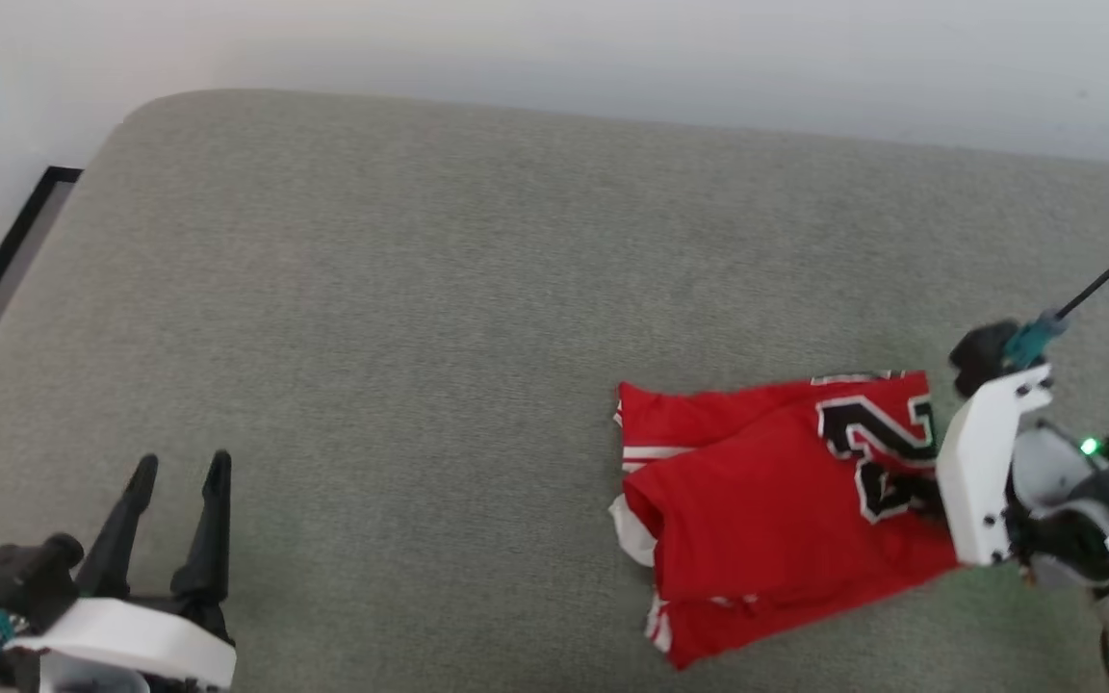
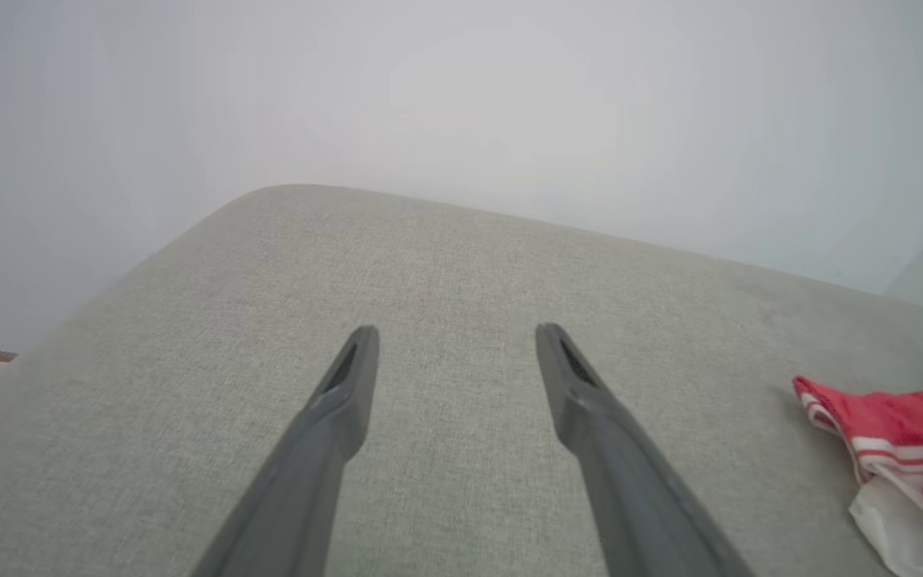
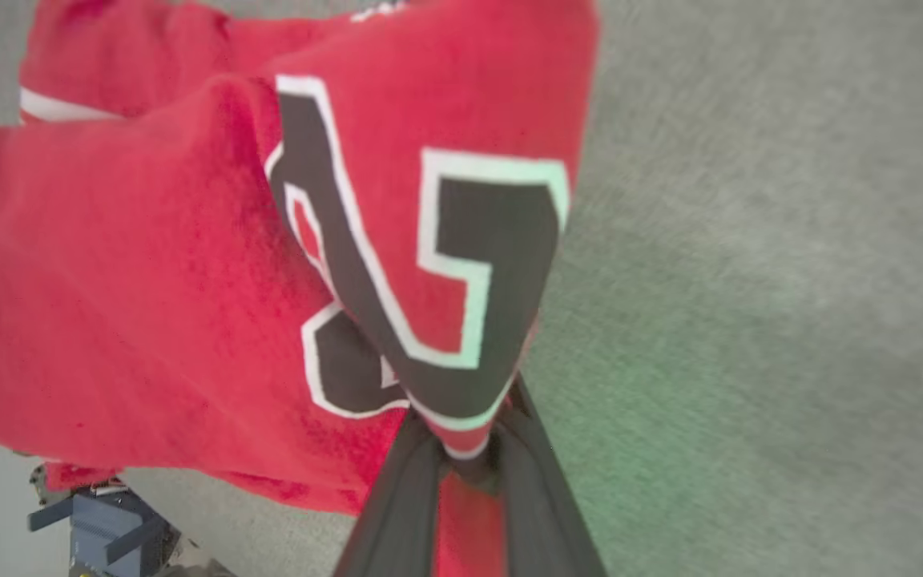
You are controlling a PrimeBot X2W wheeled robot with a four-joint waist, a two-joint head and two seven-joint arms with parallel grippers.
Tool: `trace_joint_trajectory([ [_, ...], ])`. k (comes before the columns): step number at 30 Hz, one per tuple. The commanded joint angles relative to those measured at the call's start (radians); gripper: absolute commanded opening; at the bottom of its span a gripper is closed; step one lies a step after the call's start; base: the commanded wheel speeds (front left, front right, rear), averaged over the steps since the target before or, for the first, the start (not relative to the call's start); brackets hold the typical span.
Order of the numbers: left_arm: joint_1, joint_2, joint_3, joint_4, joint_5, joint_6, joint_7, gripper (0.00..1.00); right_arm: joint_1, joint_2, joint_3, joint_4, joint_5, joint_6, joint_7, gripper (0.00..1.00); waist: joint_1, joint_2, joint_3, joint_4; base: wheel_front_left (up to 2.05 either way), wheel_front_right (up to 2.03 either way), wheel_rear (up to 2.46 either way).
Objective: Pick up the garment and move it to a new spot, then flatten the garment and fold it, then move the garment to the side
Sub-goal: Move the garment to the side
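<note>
- A grey-green fabric cushion (image 1: 372, 289) is taking up most of the head view. A pale wall (image 1: 612, 48) is running behind its far edge, and a dark-framed strip (image 1: 6, 255) is showing past its rounded left corner.
- The garment (image 1: 766, 500) is lying bunched and partly folded on the right half of the cushion, nearer the front edge than the wall. It is red, with red-and-white striped trim along its left edge and black, white-edged number shapes facing up near its right end.
- The right gripper (image 1: 925, 493) is sitting at the garment's right end. Its white bracket (image 1: 983, 472) is covering most of the fingers in the head view, and a green light (image 1: 1089, 446) is glowing on the wrist behind it.
- In the right wrist view, the right gripper's fingers (image 3: 409, 489) are pinching together on a fold of the garment (image 3: 133, 264) just under a black numeral. Red cloth is bunching between them and pulling into a peak at the grip (the rest is draping away to that view's left).
- The left gripper (image 1: 182, 465) is moving above the cushion at the lower left, well apart from the garment, with its tips pointing toward the wall.
- In the left wrist view, its fingers (image 2: 349, 385) are standing wide apart over bare cushion with nothing between them. The garment's striped edge and a white patch (image 2: 886, 425) are peeking in at the right edge.
</note>
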Motion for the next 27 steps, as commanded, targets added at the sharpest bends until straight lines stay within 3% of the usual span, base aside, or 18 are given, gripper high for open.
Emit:
trace_joint_trajectory([
  [1,-0.022,0.001,-0.002,-0.006,-0.008,-0.005,-0.004,1.0,-0.015,-0.008,-0.015,-0.013,-0.004,-0.004,-0.006,0.0,0.0,0.0,0.011,-0.02,0.0,0.0,0.0],
  [13,-0.171,0.021,-0.065,-0.024,0.006,-0.005,-0.007,1.0,-0.119,-0.094,-0.115,-0.104,-0.082,-0.004,-0.016,0.0,0.0,0.0,0.089,-0.162,0.0,0.0,0.0],
  [27,-0.4,0.048,-0.252,-0.042,0.031,-0.005,-0.007,1.0,-0.289,-0.198,-0.224,-0.004,-0.185,-0.004,-0.144,0.0,0.0,0.0,0.207,-0.304,0.0,0.0,0.0],
])
